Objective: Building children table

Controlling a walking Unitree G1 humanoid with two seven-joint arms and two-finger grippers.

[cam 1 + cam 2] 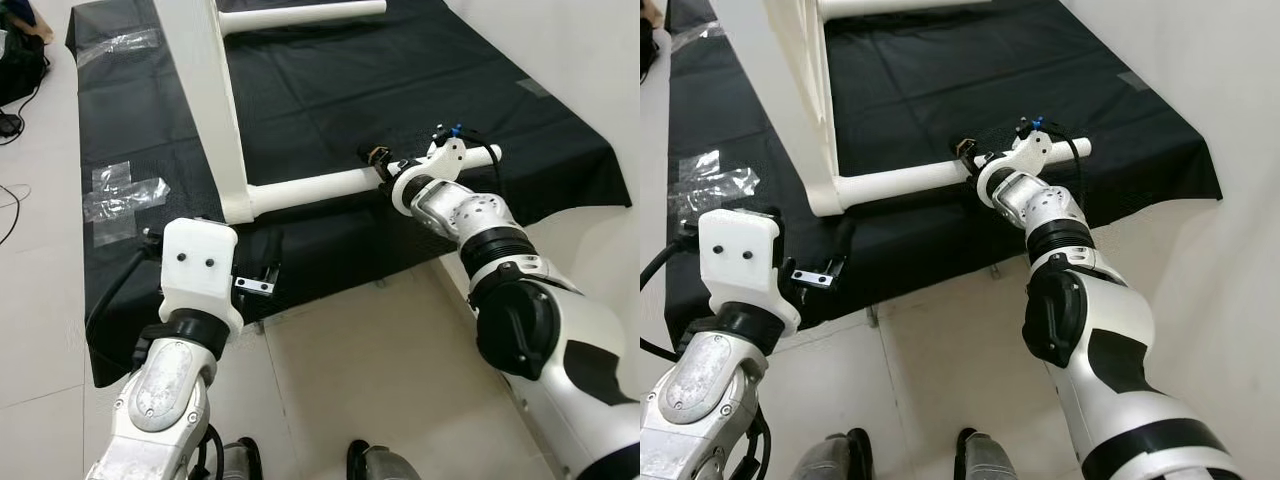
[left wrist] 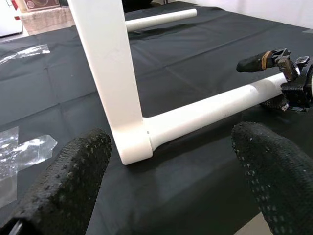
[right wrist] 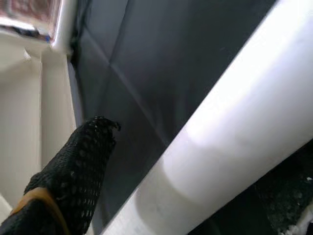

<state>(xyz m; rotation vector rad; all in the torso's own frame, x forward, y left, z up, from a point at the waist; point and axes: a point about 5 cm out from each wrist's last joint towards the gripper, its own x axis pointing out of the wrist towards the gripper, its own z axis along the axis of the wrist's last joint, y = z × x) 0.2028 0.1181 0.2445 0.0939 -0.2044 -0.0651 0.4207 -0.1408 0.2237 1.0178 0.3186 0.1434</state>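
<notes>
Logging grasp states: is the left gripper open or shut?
Open. The left gripper has its fingers spread wide apart, nothing between them, facing the white table leg.

No readable text, label, brand, number or sign is showing anywhere. Something reddish is sitting past the far corner of the black sheet [image 2: 205, 58], too blurred to be read.

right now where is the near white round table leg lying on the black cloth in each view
Left eye view: white round table leg lies mid-frame, right gripper around it.
Right eye view: mid-frame, left of the gripper.
Left wrist view: runs across the middle.
Right wrist view: a close diagonal band.
Shared landmark: black cloth.
</notes>
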